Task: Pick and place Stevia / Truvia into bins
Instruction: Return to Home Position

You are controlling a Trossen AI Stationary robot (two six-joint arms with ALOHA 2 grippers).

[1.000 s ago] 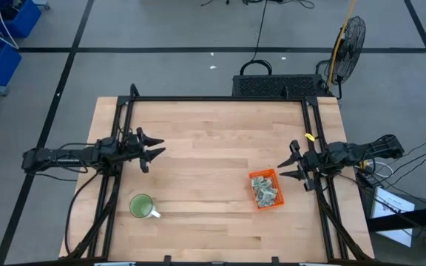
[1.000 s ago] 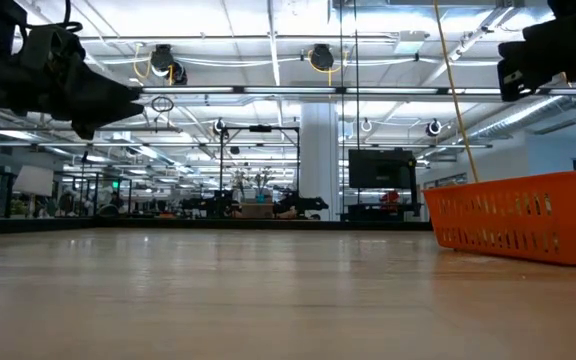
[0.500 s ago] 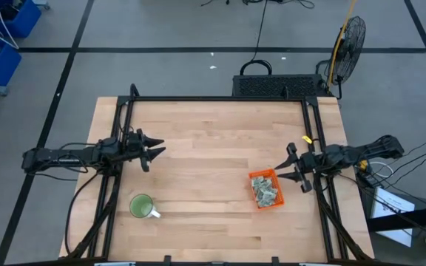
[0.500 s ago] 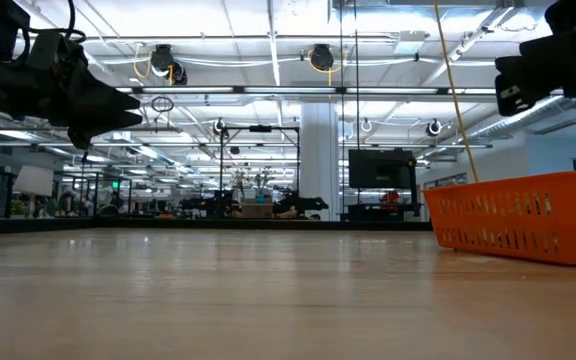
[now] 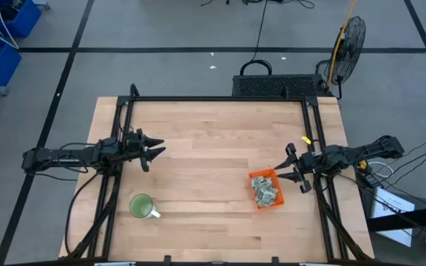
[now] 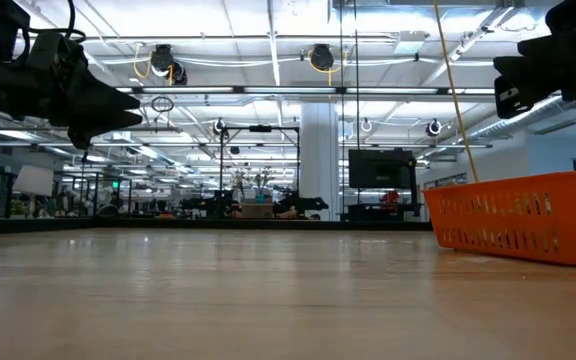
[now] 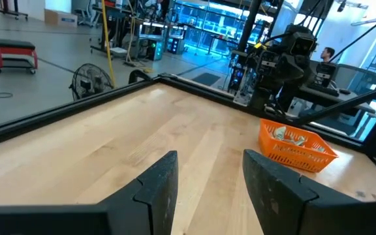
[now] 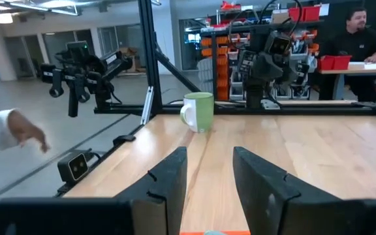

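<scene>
The orange tray (image 5: 265, 189) sits on the table's right half, with the pale green and white sachets (image 5: 267, 193) heaped inside it. It also shows in the low view (image 6: 518, 214) and in the left wrist view (image 7: 297, 147), where the sachets (image 7: 288, 136) lie in it. My right gripper (image 5: 286, 163) hovers open just right of the tray's far end; its fingers (image 8: 168, 179) stand apart over bare wood. My left gripper (image 5: 154, 154) hangs open over the table's left half, well away from the tray.
A green mug (image 5: 141, 206) stands upright near the table's near-left part, also seen in the right wrist view (image 8: 198, 111). A black frame rail (image 5: 220, 98) runs along the table's edges. People show beyond the table (image 8: 358, 29), and a hand (image 8: 28, 134).
My right gripper has shifted a little toward the table's near edge and the orange tray, sinking slightly. The tray, sachets and mug have stayed put.
</scene>
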